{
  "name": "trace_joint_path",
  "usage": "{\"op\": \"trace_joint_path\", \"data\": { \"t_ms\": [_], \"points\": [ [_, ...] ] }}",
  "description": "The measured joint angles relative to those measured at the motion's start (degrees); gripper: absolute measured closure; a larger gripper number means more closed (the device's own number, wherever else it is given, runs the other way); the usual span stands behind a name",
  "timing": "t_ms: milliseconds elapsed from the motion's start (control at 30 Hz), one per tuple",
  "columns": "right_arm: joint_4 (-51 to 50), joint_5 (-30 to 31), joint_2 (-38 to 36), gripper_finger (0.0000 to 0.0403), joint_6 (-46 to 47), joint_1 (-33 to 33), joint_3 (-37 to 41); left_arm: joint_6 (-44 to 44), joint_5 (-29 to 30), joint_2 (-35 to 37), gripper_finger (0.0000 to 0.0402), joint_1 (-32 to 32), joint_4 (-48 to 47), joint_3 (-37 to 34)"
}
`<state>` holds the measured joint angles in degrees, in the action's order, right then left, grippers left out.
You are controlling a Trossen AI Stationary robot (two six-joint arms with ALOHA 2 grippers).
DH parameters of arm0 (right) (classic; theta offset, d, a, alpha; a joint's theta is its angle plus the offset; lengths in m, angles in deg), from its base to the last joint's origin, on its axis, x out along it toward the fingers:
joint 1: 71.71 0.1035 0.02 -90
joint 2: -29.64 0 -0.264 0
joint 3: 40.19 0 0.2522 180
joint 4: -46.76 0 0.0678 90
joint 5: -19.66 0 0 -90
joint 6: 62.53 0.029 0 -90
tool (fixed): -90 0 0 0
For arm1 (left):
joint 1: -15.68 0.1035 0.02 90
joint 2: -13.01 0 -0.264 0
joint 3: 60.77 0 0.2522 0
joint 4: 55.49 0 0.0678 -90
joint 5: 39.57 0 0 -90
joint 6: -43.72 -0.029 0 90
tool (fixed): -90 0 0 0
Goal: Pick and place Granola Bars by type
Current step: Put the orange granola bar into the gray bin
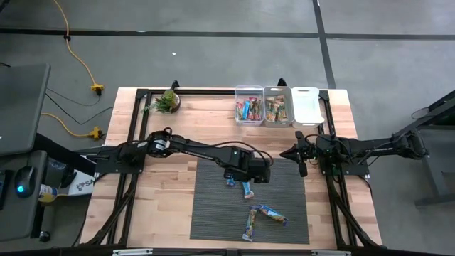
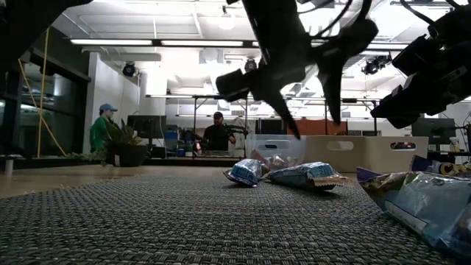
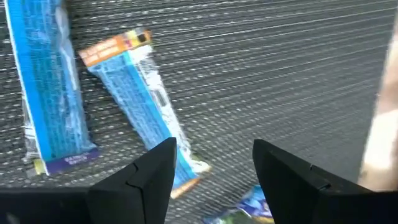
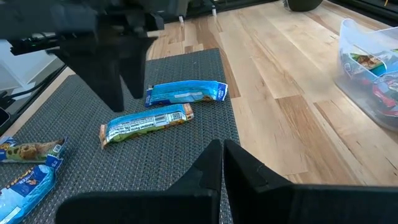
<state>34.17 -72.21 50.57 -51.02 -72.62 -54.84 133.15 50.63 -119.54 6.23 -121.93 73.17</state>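
Four granola bars lie loose on the dark woven mat (image 1: 249, 206) on the wooden bench (image 1: 170, 206): a blue bar (image 1: 230, 179) and a second bar (image 1: 247, 189) just beside the left gripper (image 1: 261, 176), and two more bars (image 1: 272, 215) (image 1: 249, 223) closer to the mat's front edge. The left gripper hovers over the mat with its jaws wide and nothing between them. The right gripper (image 1: 301, 168) waits near the mat's right corner, jaws closed and empty. Three clear bins (image 1: 308, 105) stand in a row at the back; two hold sorted bars, perhaps several each.
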Motion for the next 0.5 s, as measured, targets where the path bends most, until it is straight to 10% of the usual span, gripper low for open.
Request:
{"op": "trace_joint_path", "data": {
  "t_ms": [500],
  "points": [
    [0.0, -0.02, 0.0, 0.0402, 0.0, -0.02, 0.0, 1.11, 1.69, -0.59, 0.0176, -0.74, -6.91, 0.13]
  ]
}}
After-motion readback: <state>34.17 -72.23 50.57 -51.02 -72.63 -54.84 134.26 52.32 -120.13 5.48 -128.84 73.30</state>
